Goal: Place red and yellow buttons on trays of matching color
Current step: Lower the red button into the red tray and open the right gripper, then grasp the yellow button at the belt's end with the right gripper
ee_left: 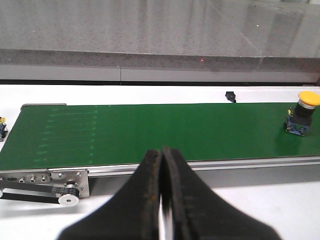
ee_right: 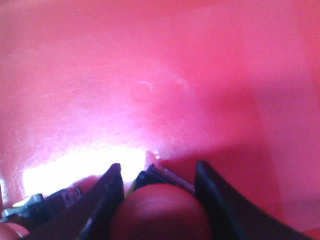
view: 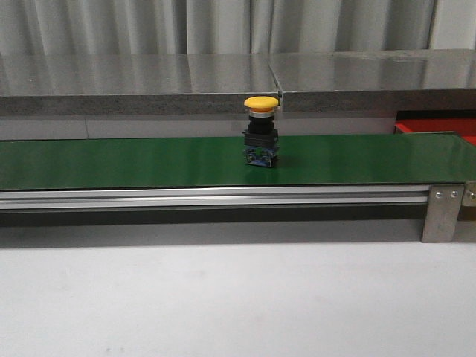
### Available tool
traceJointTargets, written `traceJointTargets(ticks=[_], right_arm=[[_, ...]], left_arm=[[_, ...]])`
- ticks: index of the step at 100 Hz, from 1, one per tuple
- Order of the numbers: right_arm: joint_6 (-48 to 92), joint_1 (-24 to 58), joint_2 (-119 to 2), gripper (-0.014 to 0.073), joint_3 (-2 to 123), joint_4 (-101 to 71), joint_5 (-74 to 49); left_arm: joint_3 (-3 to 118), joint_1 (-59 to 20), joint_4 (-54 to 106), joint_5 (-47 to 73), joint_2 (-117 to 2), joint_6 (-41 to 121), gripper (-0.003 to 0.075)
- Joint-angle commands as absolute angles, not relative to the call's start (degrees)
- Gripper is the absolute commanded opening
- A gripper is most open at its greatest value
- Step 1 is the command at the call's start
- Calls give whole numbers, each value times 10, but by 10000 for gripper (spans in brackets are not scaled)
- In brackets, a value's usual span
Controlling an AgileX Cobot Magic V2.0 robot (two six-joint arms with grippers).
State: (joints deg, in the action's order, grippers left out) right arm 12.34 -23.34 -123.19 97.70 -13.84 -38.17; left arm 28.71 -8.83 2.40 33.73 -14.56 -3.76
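Two grippers show only in their own wrist views. The right gripper (ee_right: pixel 159 200) has its dark fingers (ee_right: pixel 107 197) on either side of a red button (ee_right: pixel 159 212), whose domed cap sits between them; they appear to pinch it just above the floor of the red tray (ee_right: pixel 200 65), which fills that view. The left gripper (ee_left: pixel 162 200) has its fingers pressed together, holding nothing, hanging near the green belt (ee_left: pixel 150 130). A yellow button (view: pixel 261 131) stands upright on that belt, its cap above a dark body. Behind the belt runs a grey stone ledge (view: pixel 149 78).
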Motion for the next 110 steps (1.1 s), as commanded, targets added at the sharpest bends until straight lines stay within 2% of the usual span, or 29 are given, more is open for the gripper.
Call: traceJointTargets(ticks=[1, 15, 25, 64, 88, 110], right_arm=[[129, -234, -1197, 415, 996, -147, -365], [129, -234, -1197, 556, 996, -148, -360], [129, -234, -1197, 596, 996, -157, -352], [129, -235, -1132, 594, 997, -160, -342], [149, -228, -1064, 594, 995, -161, -428], [203, -186, -997, 594, 964, -161, -497]], left_arm=[[302, -93, 29, 293, -151, -39, -19], [302, -93, 29, 293, -151, -39, -19], [302, -93, 29, 293, -151, -39, -19], [302, -93, 29, 293, -151, -39, -19], [302, -93, 29, 293, -151, -39, -19], [302, -93, 29, 293, -151, -39, -19]])
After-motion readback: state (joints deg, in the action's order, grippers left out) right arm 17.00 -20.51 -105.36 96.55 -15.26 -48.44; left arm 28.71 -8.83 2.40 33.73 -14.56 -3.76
